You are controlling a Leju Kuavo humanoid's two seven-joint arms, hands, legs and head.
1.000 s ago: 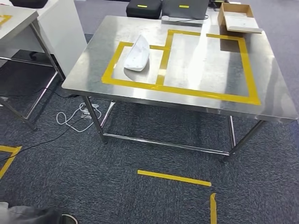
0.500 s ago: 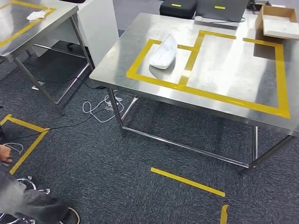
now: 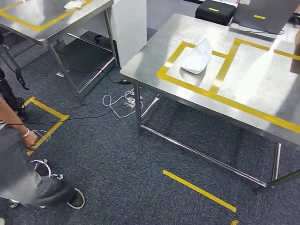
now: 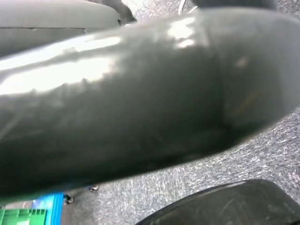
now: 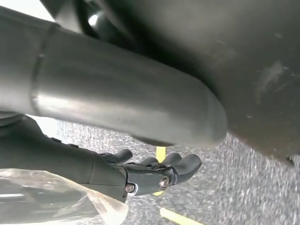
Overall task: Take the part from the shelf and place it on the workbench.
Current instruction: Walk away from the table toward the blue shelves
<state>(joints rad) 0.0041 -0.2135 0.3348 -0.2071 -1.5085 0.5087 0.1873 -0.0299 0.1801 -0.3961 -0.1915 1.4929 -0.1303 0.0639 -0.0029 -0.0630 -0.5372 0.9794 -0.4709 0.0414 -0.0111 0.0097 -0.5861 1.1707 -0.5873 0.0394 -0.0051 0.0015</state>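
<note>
Workbench [image 3: 150, 63] of bare steel, marked with yellow tape [image 3: 183, 83], stands at right in the head view; a second steel table [image 3: 46, 11] stands well apart, beyond it to the left. A person [image 3: 21, 173] is at the left edge. The white part [image 3: 197, 57] lies flat on the workbench inside the smaller taped square. The right hand [image 5: 155, 176] hangs over the carpet, fingers loosely extended and holding nothing; the left hand's state cannot be told. A white cable [image 3: 122, 104] lies coiled by the bench leg. Judged from this, placement looks complete; any next move calls for finding the shelf.
</note>
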